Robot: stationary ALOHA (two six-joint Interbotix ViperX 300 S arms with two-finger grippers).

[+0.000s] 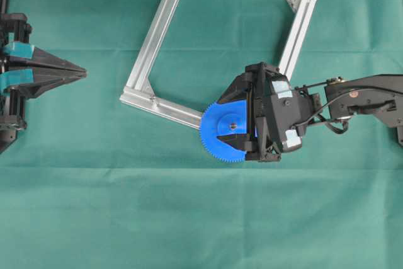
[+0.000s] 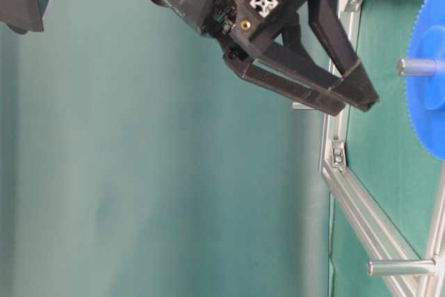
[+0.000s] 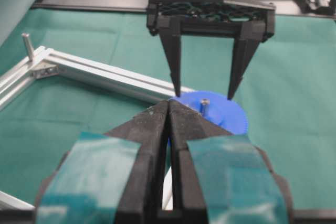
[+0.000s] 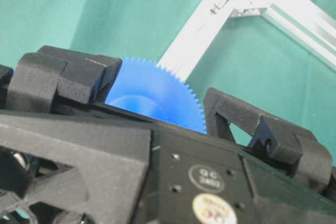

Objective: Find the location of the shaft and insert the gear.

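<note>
Gear (image 1: 221, 131) sits threaded on the shaft (image 3: 205, 105), so insertion looks done; right gripper (image 3: 203, 88) fingers stand wide, holding nothing, left gripper (image 3: 169, 111) pressed together.

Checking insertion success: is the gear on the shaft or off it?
On. The gear lies flat with the shaft poking up through its hub; the right gripper stands open above it.

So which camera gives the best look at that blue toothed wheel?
The overhead view: the gear shows teeth, hub and centre, partly under the right gripper. The table-level view catches only its edge, the left wrist view shows it partly behind the left gripper, and the right wrist view shows a toothed arc.
</note>
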